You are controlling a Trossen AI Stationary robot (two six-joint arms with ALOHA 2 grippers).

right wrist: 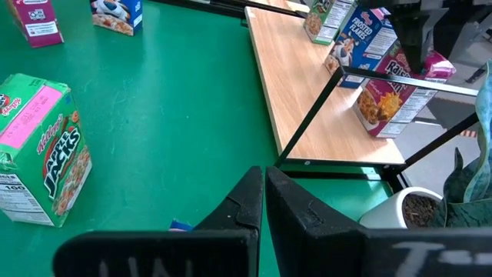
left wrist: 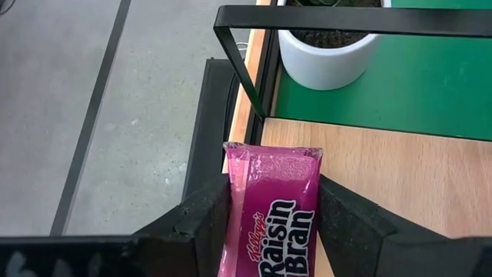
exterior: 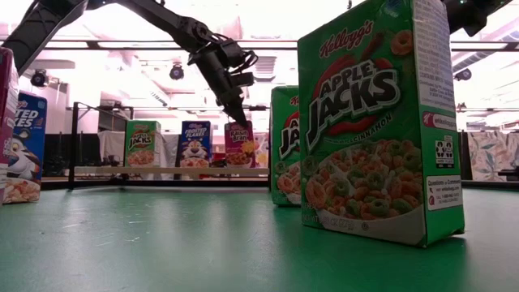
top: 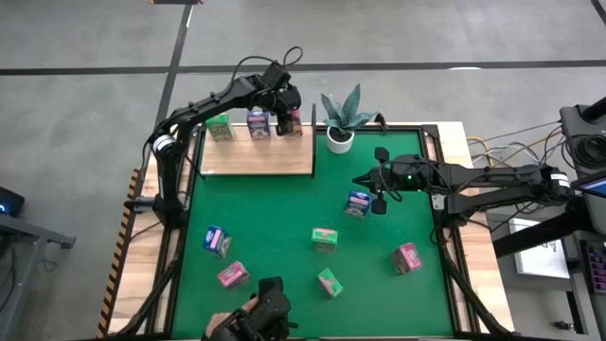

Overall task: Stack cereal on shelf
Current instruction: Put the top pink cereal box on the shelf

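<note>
Standing upright on the light-wood shelf board (top: pixel 256 156), the pink Kellogg's Raisin Bran carton (left wrist: pixel 270 215) sits between the left gripper (left wrist: pixel 273 223) fingers, beside blue Frosted Flakes (exterior: pixel 195 144) and green Apple Jacks (exterior: pixel 142 144) cartons. A white pot (left wrist: pixel 327 58) holds dark soil. The right gripper (right wrist: pixel 265 204), jaws closed together, hovers over green felt.

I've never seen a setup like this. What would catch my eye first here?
Probably the left end effector at the far edge of the light-wood shelf, its fingers on either side of a pink Raisin Bran carton standing beside a blue carton and a green carton. More small cartons lie scattered over the green table, and the right end effector, shut and empty, hovers near a potted plant.
</note>
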